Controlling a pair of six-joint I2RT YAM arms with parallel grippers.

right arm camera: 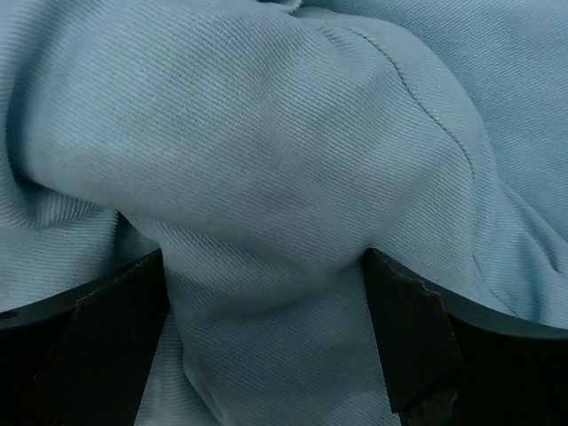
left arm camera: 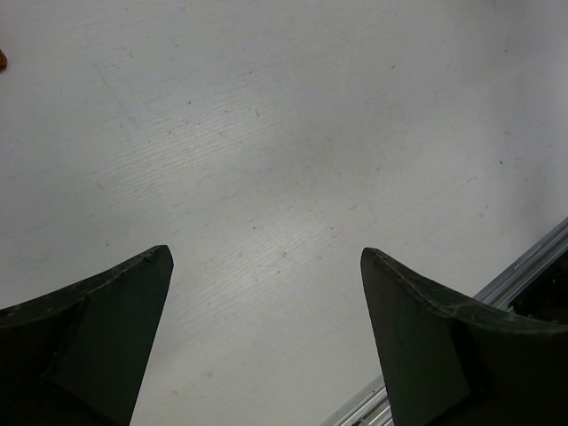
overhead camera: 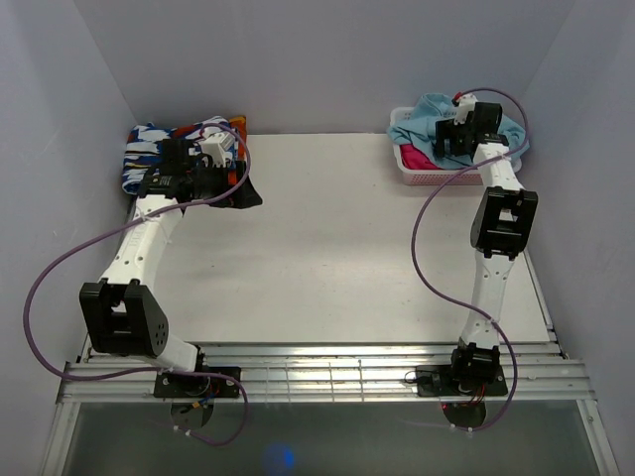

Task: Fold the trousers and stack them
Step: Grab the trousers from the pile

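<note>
Top external view.
- Item one: flat white rectangular tabletop, with pale walls on three sides.
- Item two: pale latticed plastic basket, at the far right corner of the tabletop.
- Item three: the trousers, a large plain light-blue soft cloth garment. They are unfolded, heaped in that basket and spilling over its far rim.
- Item four: bright pink crumpled garment, in the same basket. It shows at the near left side beneath the light-blue cloth.
- Item five: folded blue, white and orange patterned cloth, at the far left corner, well apart from the basket.
- Item six: left arm, white with black joints, its wrist over the near edge of the patterned cloth.
- Item seven: right arm, of the same build, reaching over the basket with its wrist pointed down into the trousers.

Right wrist view. The right jaws stand wide, pressed into the trousers. A rounded ridge of light-blue twill with a stitched seam fills the gap between the two dark fingers and touches both.

Left wrist view. The left jaws stand wide above the tabletop, with only its bare white surface showing between them. A metal rail crosses the lower right corner.
</note>
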